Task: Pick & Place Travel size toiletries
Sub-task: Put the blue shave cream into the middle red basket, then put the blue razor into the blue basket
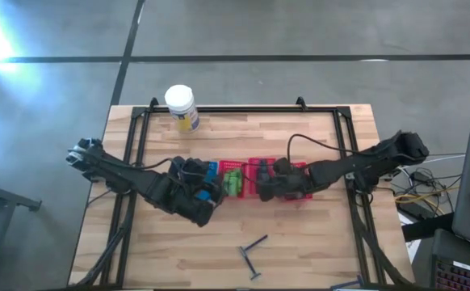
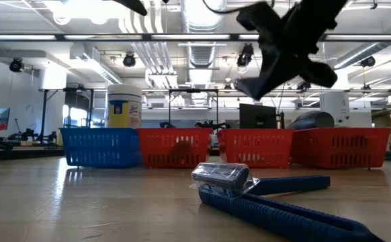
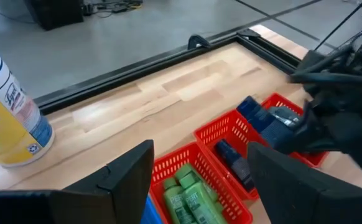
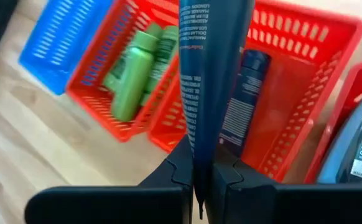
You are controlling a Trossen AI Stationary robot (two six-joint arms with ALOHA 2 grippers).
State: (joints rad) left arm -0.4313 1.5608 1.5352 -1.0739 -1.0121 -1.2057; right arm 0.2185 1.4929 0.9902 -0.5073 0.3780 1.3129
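Observation:
My right gripper [image 4: 199, 171] [image 1: 269, 187] is shut on a dark blue tube [image 4: 213, 68] above the middle red basket [image 4: 305, 74], where another dark tube [image 4: 246, 93] lies. Green bottles [image 4: 134, 68] [image 3: 187, 196] lie in the neighbouring red basket [image 1: 233, 183]. A grey-blue tube [image 4: 355, 146] lies in the red basket on the other side. My left gripper [image 3: 199, 155] [image 1: 205, 192] is open and hovers over the blue basket [image 1: 211, 171] and the basket of green bottles, touching nothing. My right gripper pinches the dark blue tube by its flat crimped end [image 4: 199, 146] between the two fingers, coming from above and pointing down. The tube hangs below the fingers, lifted clear over the red basket.
A white jar with a yellow label [image 1: 181, 107] [image 3: 7, 118] stands near the table's far edge. Blue razors [image 1: 253, 252] [image 2: 269, 198] lie on the bare wood near the near edge. The baskets stand in a row across the table's middle, inside a black frame [image 1: 348, 137].

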